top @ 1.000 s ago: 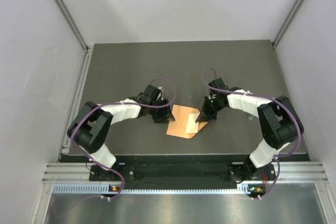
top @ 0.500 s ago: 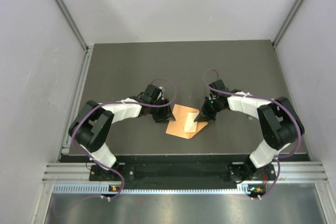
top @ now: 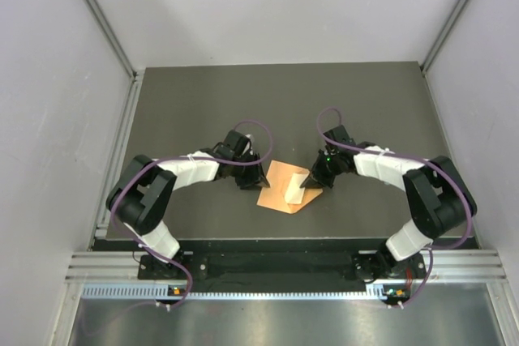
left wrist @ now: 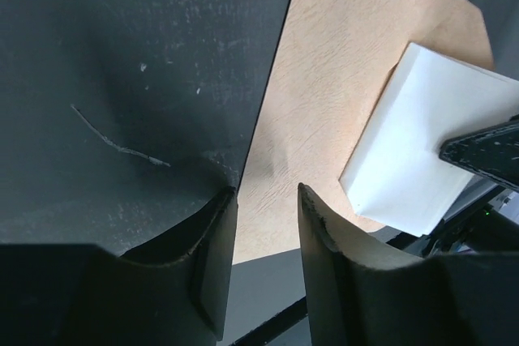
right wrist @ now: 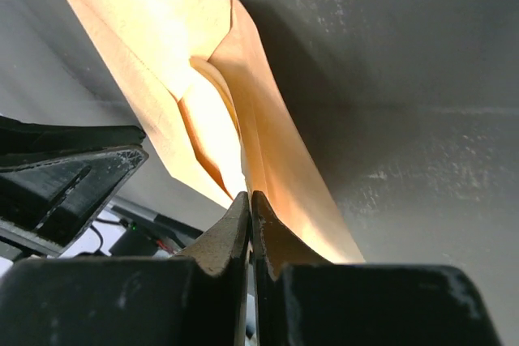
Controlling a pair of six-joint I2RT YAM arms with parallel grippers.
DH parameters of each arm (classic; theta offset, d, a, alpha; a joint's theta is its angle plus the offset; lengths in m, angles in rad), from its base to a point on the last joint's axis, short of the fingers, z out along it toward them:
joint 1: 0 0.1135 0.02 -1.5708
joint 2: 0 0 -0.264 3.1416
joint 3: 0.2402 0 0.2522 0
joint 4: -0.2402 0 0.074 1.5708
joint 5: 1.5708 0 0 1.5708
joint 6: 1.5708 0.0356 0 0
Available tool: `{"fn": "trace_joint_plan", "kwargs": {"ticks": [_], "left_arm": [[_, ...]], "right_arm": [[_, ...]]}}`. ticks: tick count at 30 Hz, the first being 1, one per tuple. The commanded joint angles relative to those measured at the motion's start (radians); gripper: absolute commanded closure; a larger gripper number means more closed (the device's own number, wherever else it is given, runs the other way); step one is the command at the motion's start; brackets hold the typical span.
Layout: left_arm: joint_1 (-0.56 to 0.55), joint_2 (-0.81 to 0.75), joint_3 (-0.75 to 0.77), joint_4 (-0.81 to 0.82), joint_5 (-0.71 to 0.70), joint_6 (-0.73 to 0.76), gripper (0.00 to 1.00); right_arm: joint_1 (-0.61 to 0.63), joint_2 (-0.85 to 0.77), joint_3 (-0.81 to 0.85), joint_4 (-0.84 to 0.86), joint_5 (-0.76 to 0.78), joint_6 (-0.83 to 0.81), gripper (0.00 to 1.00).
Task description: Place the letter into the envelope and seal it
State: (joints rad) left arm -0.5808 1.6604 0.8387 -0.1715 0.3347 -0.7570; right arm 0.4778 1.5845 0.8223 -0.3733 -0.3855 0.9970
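Observation:
The orange envelope (top: 276, 192) lies on the dark table between both arms, its far edge raised. The pale letter (top: 297, 187) slants out of it toward the right. My right gripper (top: 315, 181) is shut, its tips (right wrist: 250, 198) pinching the end of the letter (right wrist: 217, 131), which glows beside the envelope's orange layers (right wrist: 154, 46). My left gripper (top: 258, 177) is open at the envelope's left edge, and its fingers (left wrist: 212, 237) straddle that edge (left wrist: 268, 216) without closing on it. From the left wrist the letter (left wrist: 422, 147) looks white, with the right gripper's dark finger at its end.
Grey enclosure walls (top: 49, 119) stand on both sides and behind. The dark table mat (top: 284, 103) stretches to the back. A metal rail (top: 276, 269) with both arm bases runs along the near edge.
My left gripper's jaws have narrowed a little at the envelope's edge. The right gripper has shifted slightly with the letter, and its forearm has swung outward to the right.

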Motion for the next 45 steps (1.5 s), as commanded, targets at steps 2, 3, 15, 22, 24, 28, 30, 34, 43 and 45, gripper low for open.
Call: {"fn": "trace_joint_plan", "kwargs": {"ticks": [2,3,15,22,24,28,30,34,43,45], "left_arm": [[-0.014,0.027,0.036,-0.100,-0.095,0.053,0.59],[-0.017,0.024,0.036,-0.106,-0.098,0.054,0.59],[-0.057,0.044,0.063,-0.154,-0.161,0.076,0.60],[-0.070,0.032,0.054,-0.134,-0.163,0.059,0.60],[-0.070,0.032,0.056,-0.134,-0.164,0.058,0.60],[-0.071,0.024,0.046,-0.122,-0.163,0.053,0.60],[-0.071,0.027,0.046,-0.118,-0.155,0.053,0.61],[-0.070,0.033,0.045,-0.102,-0.123,0.054,0.62],[-0.070,0.029,0.048,-0.092,-0.115,0.051,0.62],[-0.070,0.032,0.048,-0.086,-0.108,0.050,0.62]], "right_arm": [[0.010,-0.066,0.020,-0.032,0.070,-0.006,1.00],[0.010,-0.066,0.021,-0.033,0.065,-0.008,1.00],[0.012,-0.044,0.018,0.004,0.031,0.037,1.00],[0.012,0.000,0.012,0.053,-0.012,0.063,1.00],[0.013,0.005,0.006,0.068,-0.024,0.083,1.00],[0.013,-0.004,-0.025,0.097,-0.019,0.117,1.00],[0.013,0.009,-0.031,0.111,-0.026,0.120,1.00],[0.013,0.052,-0.023,0.172,-0.044,0.114,1.00],[0.016,0.130,0.003,0.194,-0.047,0.045,1.00],[0.024,0.140,0.014,0.197,-0.049,0.040,1.00]]}}
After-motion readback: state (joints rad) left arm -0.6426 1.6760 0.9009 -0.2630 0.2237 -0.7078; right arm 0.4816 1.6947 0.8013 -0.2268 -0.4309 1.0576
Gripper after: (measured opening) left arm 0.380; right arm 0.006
